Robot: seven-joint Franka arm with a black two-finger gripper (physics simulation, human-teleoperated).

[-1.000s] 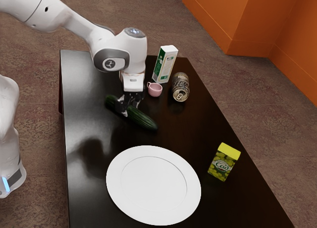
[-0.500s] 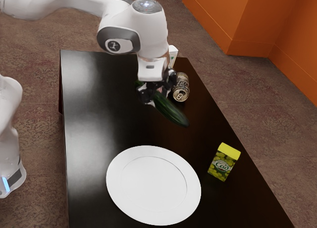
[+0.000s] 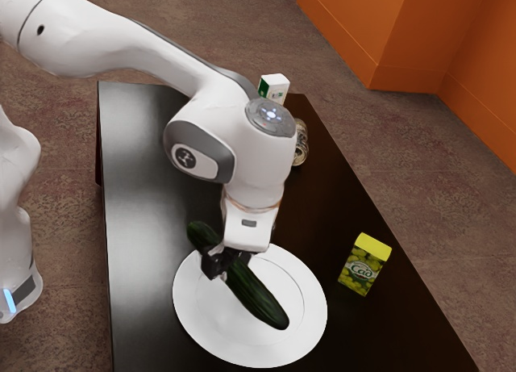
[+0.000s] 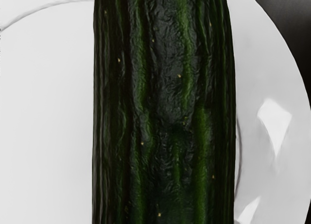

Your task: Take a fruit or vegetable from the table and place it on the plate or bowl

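Observation:
A long dark green cucumber hangs tilted over the white plate near the table's front, its lower end close to the plate's surface. My gripper is shut on the cucumber near its upper end. In the wrist view the cucumber runs lengthwise right under my hand with the white plate behind it on both sides.
A yellow-lidded green box stands on the black table toward the exterior view's right of the plate. Behind my arm a green-and-white carton and a tipped can sit at the table's far side.
My arm has carried the cucumber from the table's far side, near the can, forward and down over the plate. The pink cup is now hidden behind the arm.

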